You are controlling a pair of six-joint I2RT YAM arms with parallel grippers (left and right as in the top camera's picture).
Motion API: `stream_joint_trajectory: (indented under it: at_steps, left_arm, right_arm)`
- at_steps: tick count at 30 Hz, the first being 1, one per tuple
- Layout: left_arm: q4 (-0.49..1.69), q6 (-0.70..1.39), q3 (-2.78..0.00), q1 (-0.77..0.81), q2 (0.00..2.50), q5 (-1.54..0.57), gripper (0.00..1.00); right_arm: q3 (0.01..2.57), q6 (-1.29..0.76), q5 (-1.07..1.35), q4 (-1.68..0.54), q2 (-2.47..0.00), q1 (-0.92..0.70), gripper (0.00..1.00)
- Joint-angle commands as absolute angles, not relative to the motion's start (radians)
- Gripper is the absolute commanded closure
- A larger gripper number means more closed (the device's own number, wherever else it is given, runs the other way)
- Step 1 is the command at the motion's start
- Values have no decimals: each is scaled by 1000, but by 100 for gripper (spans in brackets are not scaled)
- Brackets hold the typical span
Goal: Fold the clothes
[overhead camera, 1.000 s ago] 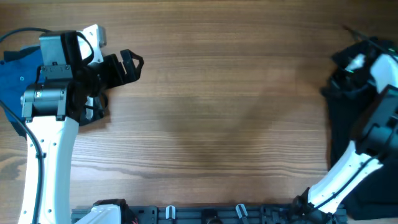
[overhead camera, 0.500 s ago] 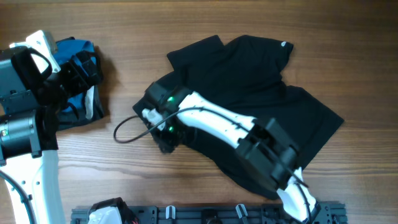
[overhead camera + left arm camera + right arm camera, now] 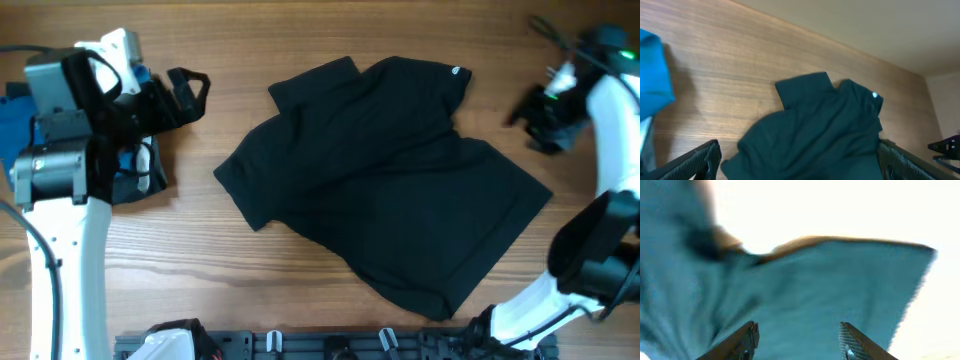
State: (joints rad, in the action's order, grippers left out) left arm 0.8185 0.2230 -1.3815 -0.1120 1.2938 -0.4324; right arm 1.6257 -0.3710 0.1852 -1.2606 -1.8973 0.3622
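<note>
The clothes, a black short-sleeved shirt (image 3: 385, 185), lie crumpled and spread on the middle of the table, with the white logo (image 3: 458, 71) near the far edge. My left gripper (image 3: 188, 92) hovers open to the left of the shirt, which shows ahead between its wide fingers (image 3: 797, 150). My right gripper (image 3: 527, 112) hangs over bare wood just right of the shirt's upper sleeve. The right wrist view is blurred, with fabric (image 3: 805, 290) filling it behind the parted fingers (image 3: 797, 330), and nothing is gripped between them.
A blue garment (image 3: 14, 125) lies at the far left under my left arm, also seen in the left wrist view as a blue garment (image 3: 652, 80). The table's front edge carries a black rail (image 3: 330, 345). Bare wood (image 3: 330, 40) surrounds the shirt.
My right arm has drawn back from the shirt's left side to the far right, and its jaws have opened. The shirt now lies uncovered in the middle.
</note>
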Motion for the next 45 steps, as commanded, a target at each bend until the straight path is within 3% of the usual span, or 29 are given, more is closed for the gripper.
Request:
stream_joint_trajectory:
  at_steps: [1,3,5,9,11,15,20,21,22,25,28,30,32,36,40,42,45]
  left_arm:
    - [826,217,-1401,-46,1351,-456,0]
    - [826,217,-1401,-13,1380,-455,0]
    - [824,213,-1401,6,1404,-452,0]
    - [820,213,-1401,9,1421,-452,0]
    - [819,213,-1401,9,1421,-452,0]
    - [818,213,-1401,9,1421,-452,0]
    - [808,213,-1401,9,1424,-452,0]
    - [808,213,-1401,25,1450,-452,0]
    - [804,209,-1401,51,1473,-452,3]
    - [751,119,-1401,162,1584,-452,19]
    - [660,62,-1401,266,1717,-452,44]
    - [561,48,-1401,340,1834,-452,75]
    - [474,48,-1401,382,1915,-451,85]
    - [344,54,-1401,432,2061,-379,95]
    - [352,201,-1401,409,2185,-122,96]
    - [426,317,-1401,361,2210,63,67]
    - [535,356,-1401,262,2215,183,84]
  right_arm:
    - [1542,-387,152,-1245,-1979,480,45]
    - [1497,-364,148,-1203,-2010,531,39]
    - [1437,-360,121,-1136,-2014,536,25]
    - [1314,-369,43,-1045,-2023,536,25]
    - [1268,-376,48,-995,-2023,536,37]
    - [1262,-426,17,-888,-2022,550,96]
    - [1500,-442,-10,-825,-2022,730,96]
    - [1692,-337,120,-883,-2021,826,60]
    - [1750,-292,206,-926,-2017,842,46]
    - [1827,-283,379,-1049,-1993,841,45]
    - [1827,-194,519,-1142,-1953,810,47]
    - [1827,-133,524,-1210,-1928,771,48]
    - [1827,-99,524,-1253,-1909,731,49]
    - [1827,-104,524,-1301,-1900,655,49]
    - [1826,-104,522,-1317,-1900,569,49]
    - [1826,-104,503,-1318,-1900,541,48]
    - [1820,-105,442,-1319,-1901,505,45]
